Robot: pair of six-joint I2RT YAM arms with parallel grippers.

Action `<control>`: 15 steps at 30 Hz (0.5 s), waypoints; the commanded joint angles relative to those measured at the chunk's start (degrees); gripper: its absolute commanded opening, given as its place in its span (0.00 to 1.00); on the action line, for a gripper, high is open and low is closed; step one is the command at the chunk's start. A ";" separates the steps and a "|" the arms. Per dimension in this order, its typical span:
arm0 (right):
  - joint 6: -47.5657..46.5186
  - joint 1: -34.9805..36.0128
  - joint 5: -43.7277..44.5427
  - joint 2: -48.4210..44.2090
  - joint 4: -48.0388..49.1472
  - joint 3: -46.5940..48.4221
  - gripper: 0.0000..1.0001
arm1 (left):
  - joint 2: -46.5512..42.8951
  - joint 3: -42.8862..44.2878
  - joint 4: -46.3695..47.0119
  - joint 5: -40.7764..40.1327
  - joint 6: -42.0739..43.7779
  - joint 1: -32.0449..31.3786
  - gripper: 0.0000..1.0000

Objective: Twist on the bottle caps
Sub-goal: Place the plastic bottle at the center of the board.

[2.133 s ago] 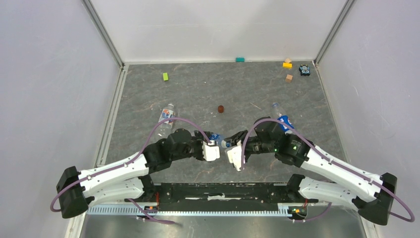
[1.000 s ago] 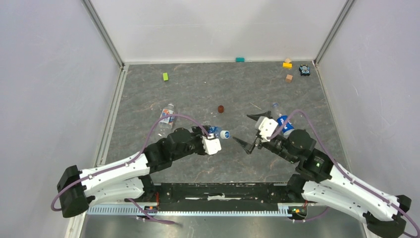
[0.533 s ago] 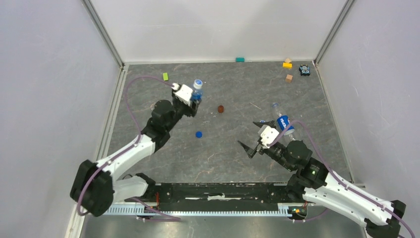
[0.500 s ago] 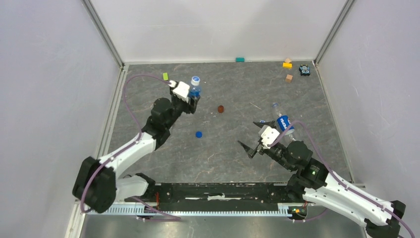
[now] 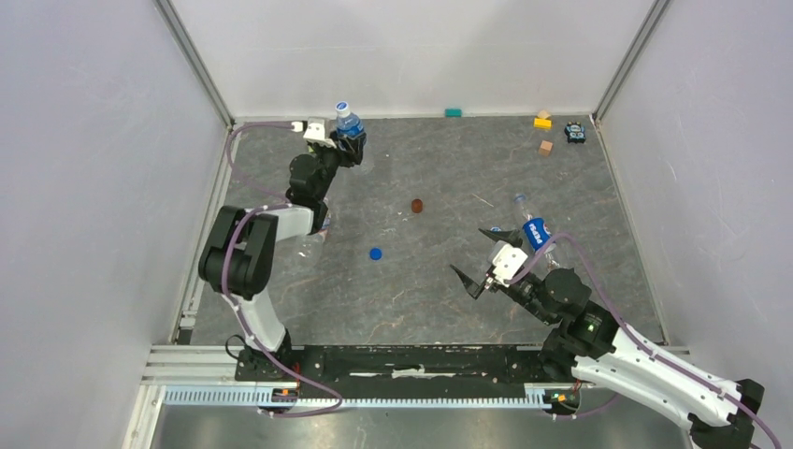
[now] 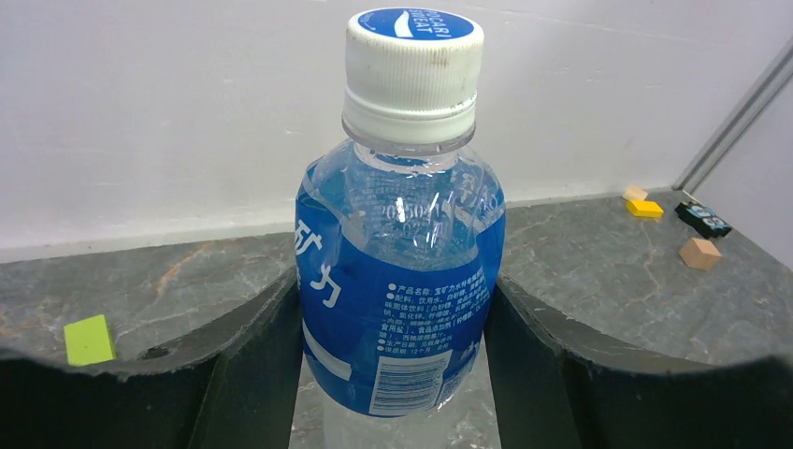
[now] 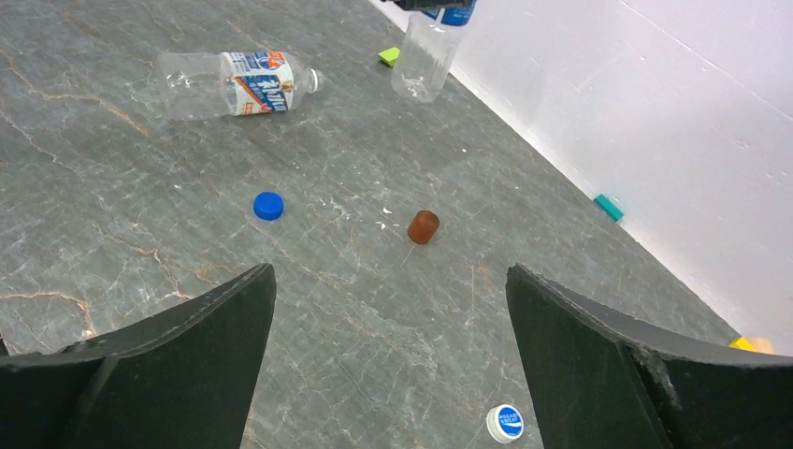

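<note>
Between the fingers of the left gripper [image 6: 393, 374] a capped bottle [image 6: 397, 281] is clamped at its label, probably so it can be set down upright. The right gripper [image 7: 390, 276] spreads wide and empty, with a loose blue cap [image 7: 268, 205] lying ahead of its fingers.

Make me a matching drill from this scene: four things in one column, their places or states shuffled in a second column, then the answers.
Things:
1. capped bottle
2. blue cap
3. right-hand bottle
4. right gripper

States:
a. open, holding nothing
b. lying on its side
c. upright, held by the left gripper
d. loose near the middle of the table

Pairs: 1-c, 2-d, 3-b, 4-a
</note>
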 commanded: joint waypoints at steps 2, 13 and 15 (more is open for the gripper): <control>-1.83 0.00 -0.22 0.85 2.53 -0.94 0.98 | 5.81 2.59 10.70 0.52 -2.59 0.54 0.07; -2.60 0.00 -1.35 2.23 4.75 -1.65 0.98 | 12.40 0.30 13.10 -0.67 0.68 0.68 0.09; -2.69 0.00 -1.51 2.39 4.75 -1.54 0.98 | 12.85 -0.49 13.64 -0.91 1.44 0.59 0.10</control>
